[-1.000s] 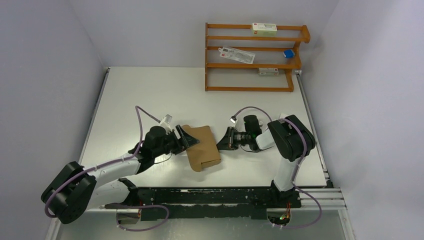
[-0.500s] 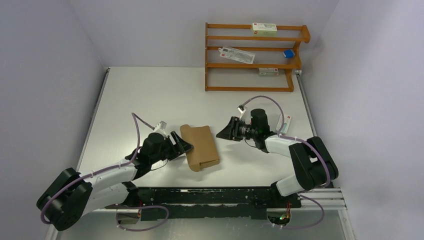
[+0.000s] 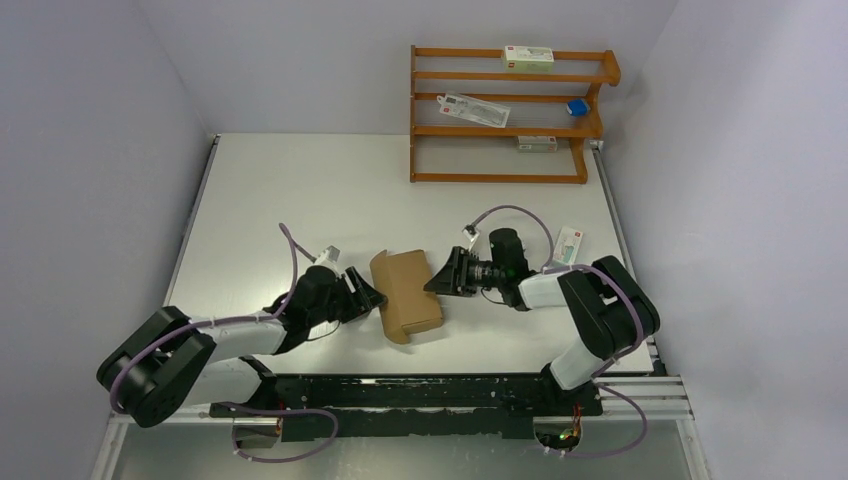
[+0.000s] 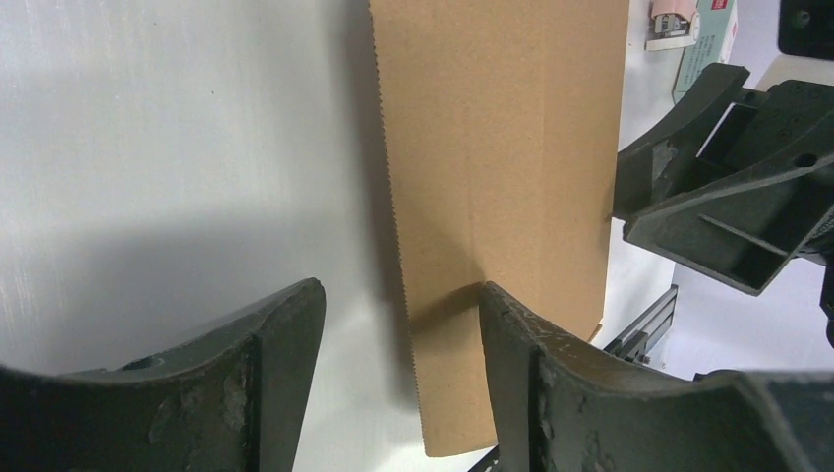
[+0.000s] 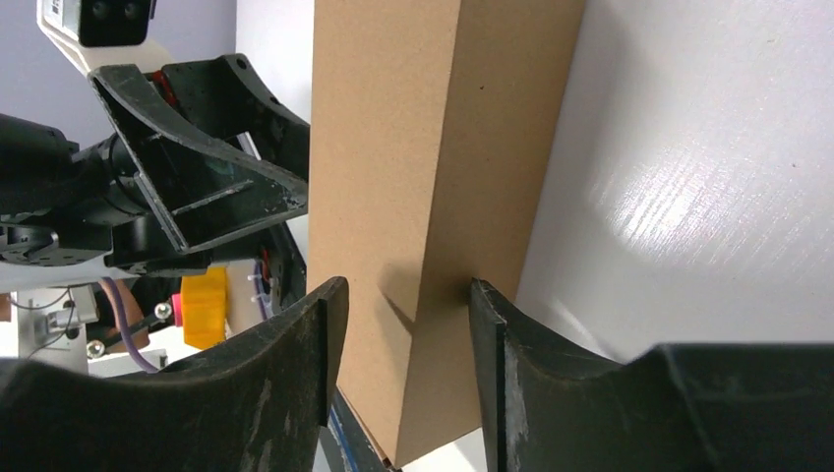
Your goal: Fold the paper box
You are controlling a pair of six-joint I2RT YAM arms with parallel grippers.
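Currently, left gripper point(image 4: 400, 315): jaws apart, not clamped. The serrated edge of the box point(image 4: 502, 177) sits in the gap, one finger over the cardboard, the other over bare table point(image 4: 148, 147). Whether the finger touches the board, cannot tell.

Right gripper point(image 5: 408, 295): jaws apart too, straddling the opposite long edge. Nothing pinched that I can see.

Box: plain brown cardboard, partly folded, lying flat on the table toward its near side. It is between the two grippers and well apart from the rack point(image 3: 500, 178) at the back.

Handling, my read: light, thin board, stiff across a panel but ready to bend at the creases. Likely to slide on the smooth table if pushed from one side only, and to crush or dent if squeezed hard. Best hold looks like a long edge close to a crease, one side braced while the other works the flap.

Arms: both low, reaching inward from the near edge, forearms close to the table, grippers pointing at each other across the box. Left arm stretches in from the left; right arm is doubled back at the elbow.
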